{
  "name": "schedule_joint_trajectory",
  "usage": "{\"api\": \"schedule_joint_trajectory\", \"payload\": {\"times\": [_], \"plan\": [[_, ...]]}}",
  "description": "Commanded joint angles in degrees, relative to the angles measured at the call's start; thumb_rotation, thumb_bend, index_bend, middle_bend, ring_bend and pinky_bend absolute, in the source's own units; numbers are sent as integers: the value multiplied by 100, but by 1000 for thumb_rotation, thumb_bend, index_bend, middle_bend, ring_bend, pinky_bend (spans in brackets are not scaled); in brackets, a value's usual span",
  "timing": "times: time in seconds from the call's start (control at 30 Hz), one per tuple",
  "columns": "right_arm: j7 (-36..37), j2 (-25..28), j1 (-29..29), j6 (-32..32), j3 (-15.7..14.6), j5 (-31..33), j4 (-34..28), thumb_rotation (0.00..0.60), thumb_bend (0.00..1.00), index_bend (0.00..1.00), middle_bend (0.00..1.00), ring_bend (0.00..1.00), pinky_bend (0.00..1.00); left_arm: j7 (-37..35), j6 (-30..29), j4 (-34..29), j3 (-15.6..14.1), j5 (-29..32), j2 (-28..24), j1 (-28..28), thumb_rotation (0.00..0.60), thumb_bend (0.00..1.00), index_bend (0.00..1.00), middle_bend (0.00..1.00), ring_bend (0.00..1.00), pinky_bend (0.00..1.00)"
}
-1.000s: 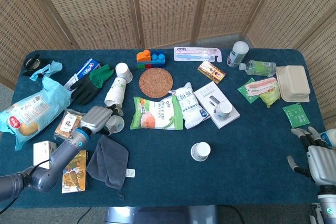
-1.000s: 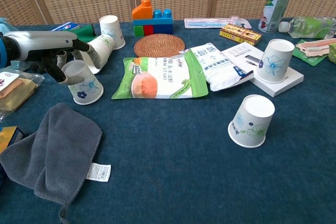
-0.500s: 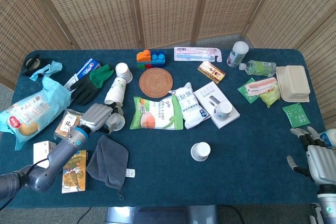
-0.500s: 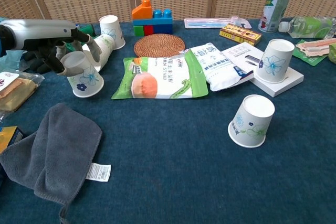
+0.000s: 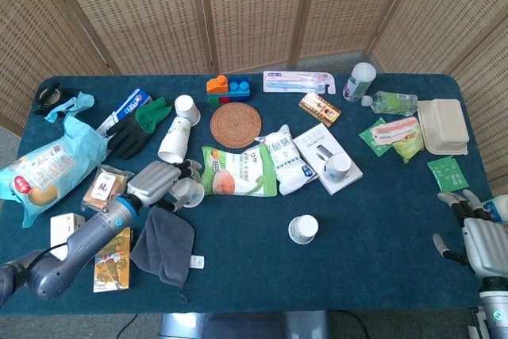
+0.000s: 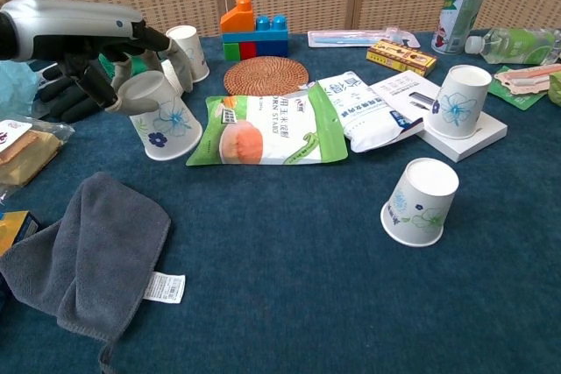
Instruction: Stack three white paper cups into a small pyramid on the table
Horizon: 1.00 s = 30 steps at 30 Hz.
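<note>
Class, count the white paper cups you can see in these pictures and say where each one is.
5: one held by the left robot hand; upside down on open cloth; on the white box; two near the green glove.

White floral paper cup (image 6: 164, 116) tilted mouth-down off the table; second cup (image 6: 422, 201) inverted, third (image 6: 459, 101) also inverted.

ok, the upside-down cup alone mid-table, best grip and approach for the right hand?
Judging by its pose, grip the inverted cup across its tapered wall near the narrow closed base, which faces up. It stands upside down with bare table all round, so come from the right, where the right hand waits open; the white box crowds the far side.
</note>
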<state>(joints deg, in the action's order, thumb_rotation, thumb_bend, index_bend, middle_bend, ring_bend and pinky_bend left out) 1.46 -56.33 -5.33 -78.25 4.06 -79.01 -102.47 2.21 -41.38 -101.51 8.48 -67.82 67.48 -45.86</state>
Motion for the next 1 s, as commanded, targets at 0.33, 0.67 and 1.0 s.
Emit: {"api": "schedule_joint_trajectory", "payload": {"times": [0.33, 0.67, 1.0], "plan": [[-11, -34, -43, -79, -46, -337, -27, 600, 382, 174, 191, 29, 216, 5, 47, -483, -114, -651, 219, -201, 600, 471, 315, 208, 339, 591], [0, -35, -57, -147, -115, -610, -78, 600, 382, 173, 190, 29, 216, 428, 169, -350, -146, -359, 690, -502, 600, 470, 314, 207, 339, 589], [99, 23, 18, -267, -172, -703, -73, 600, 380, 173, 191, 29, 216, 915, 229, -71, -134, 125, 1192, -844, 600, 470, 314, 207, 339, 587]]}}
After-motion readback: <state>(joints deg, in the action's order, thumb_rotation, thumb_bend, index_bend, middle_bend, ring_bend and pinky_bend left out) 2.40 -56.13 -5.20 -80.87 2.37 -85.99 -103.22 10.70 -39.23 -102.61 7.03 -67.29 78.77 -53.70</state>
